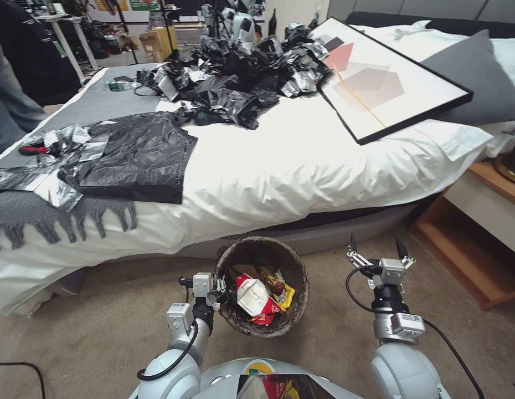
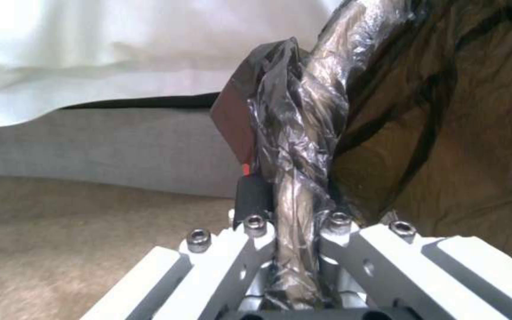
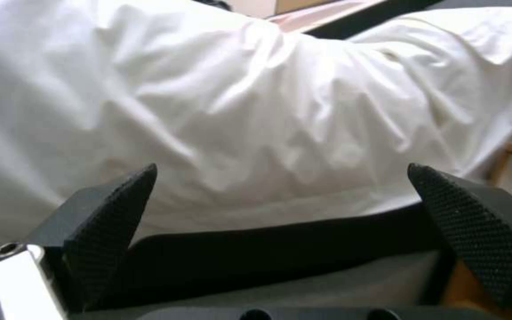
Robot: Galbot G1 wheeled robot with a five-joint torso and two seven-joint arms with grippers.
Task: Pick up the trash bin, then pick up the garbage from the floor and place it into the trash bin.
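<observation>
Closest to the head camera, the robot's rounded torso (image 1: 257, 379) is showing at the lower edge, and just beyond it the left gripper (image 1: 217, 288) is clamping the liner-covered rim of the trash bin (image 1: 293, 307). That bin is hanging above the beige carpet (image 1: 102, 338), in front of the bed (image 1: 302, 166), tilted with its mouth facing the camera. Inside it the garbage (image 1: 257, 296) is lying in a heap: a crushed red-and-white cup and yellow wrappers among it. Off to the right the right gripper (image 1: 377, 249) is pointing up toward the bed, its jaws spread wide with nothing between them. On the bed, crinkled black bags (image 1: 241, 72) are piling up beside a framed picture (image 1: 385, 77).

From the left wrist, the left gripper (image 2: 294, 213) is pinching a bunched fold of the bin's dark liner (image 2: 446, 133), jaws clenched on the rim.

From the right wrist, the right gripper (image 3: 280, 200) is facing the white sheet (image 3: 238, 89), its textured pads (image 3: 111, 209) standing well apart.
</observation>
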